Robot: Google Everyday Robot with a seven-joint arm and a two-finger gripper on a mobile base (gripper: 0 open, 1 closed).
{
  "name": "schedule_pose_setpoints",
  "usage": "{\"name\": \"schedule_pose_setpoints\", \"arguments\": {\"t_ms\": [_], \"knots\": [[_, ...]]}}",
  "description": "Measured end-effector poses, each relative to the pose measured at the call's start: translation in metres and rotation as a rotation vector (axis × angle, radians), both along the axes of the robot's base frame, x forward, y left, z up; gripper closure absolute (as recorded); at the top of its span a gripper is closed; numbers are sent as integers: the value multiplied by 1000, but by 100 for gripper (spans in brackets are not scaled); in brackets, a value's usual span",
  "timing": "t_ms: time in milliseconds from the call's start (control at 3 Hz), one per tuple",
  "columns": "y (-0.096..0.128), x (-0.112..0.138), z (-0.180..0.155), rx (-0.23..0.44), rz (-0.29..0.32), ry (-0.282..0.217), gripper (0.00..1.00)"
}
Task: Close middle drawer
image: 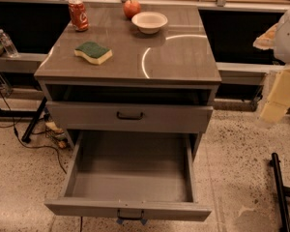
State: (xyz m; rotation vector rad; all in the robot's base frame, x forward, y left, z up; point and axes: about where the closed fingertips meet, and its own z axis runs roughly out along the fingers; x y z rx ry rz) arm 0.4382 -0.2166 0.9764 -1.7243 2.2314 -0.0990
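The middle drawer (130,178) is pulled far out toward the camera. Its grey box is empty, and its flat front with a small black bar handle (130,215) is at the bottom of the view. Above it, the top drawer (129,116) stands slightly out, with a dark gap under the cabinet top. The lowest drawer is hidden beneath the open one. My gripper (279,96), cream-coloured under a white arm, hangs at the right edge, well right of the cabinet and above the drawer's level, touching nothing.
On the cabinet top (183,57) are a red soda can (78,14), an apple (131,7), a white bowl (150,21) and a green-yellow sponge (93,52). A water bottle (7,42) stands at the left. A black bar (280,192) lies on the floor at the right, cables (34,139) at the left.
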Motion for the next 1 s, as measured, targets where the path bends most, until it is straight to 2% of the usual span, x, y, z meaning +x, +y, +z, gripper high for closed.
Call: {"name": "schedule_pose_setpoints", "arguments": {"t_ms": [333, 667, 1000], "knots": [[0, 0, 0, 0, 0, 0, 0], [0, -13, -46, 36, 74, 7, 0], [-3, -32, -112, 74, 152, 36, 0]]}}
